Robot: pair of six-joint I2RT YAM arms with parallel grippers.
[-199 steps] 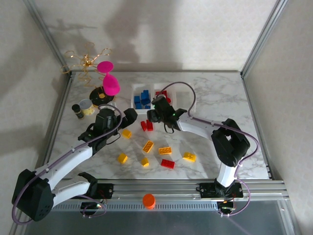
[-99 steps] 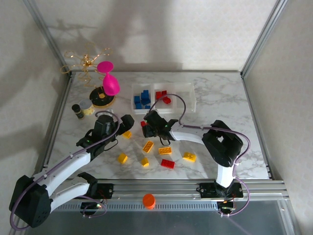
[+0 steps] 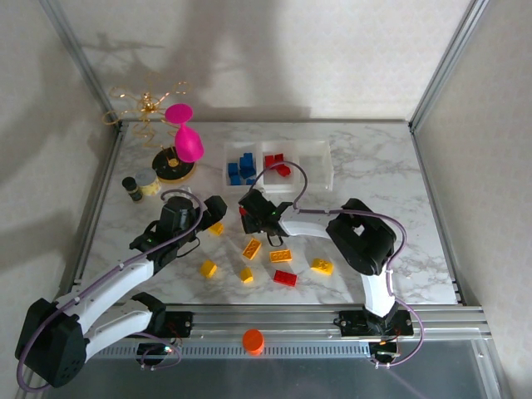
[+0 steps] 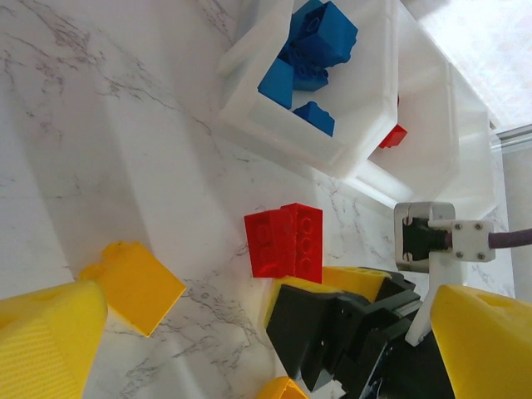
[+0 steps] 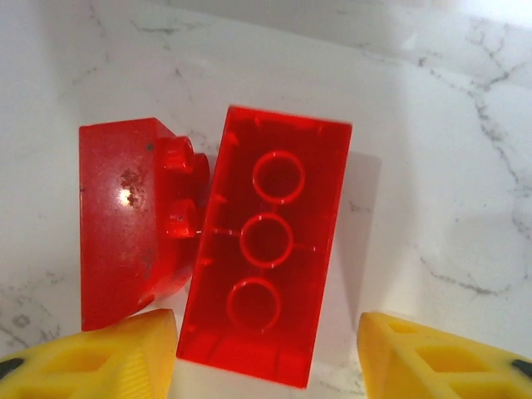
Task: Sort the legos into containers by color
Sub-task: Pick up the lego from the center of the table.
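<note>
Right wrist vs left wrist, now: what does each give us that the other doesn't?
Right wrist: close detail. One red brick lies hollow side up between the right gripper's open fingertips, unpinched; its red neighbour lies on its side, studs against it. Left wrist: the bins, blue bricks in one, a red piece in the next, plus a yellow wedge on the table. Both: the two red bricks together on the table.

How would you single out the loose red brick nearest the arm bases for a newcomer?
On the marble table, find the loose bricks scattered between the row of bins and the near metal rail. The red brick lies at the near edge of that scatter. Its neighbours are yellow; the other loose red bricks lie farther back, under the right gripper.
</note>
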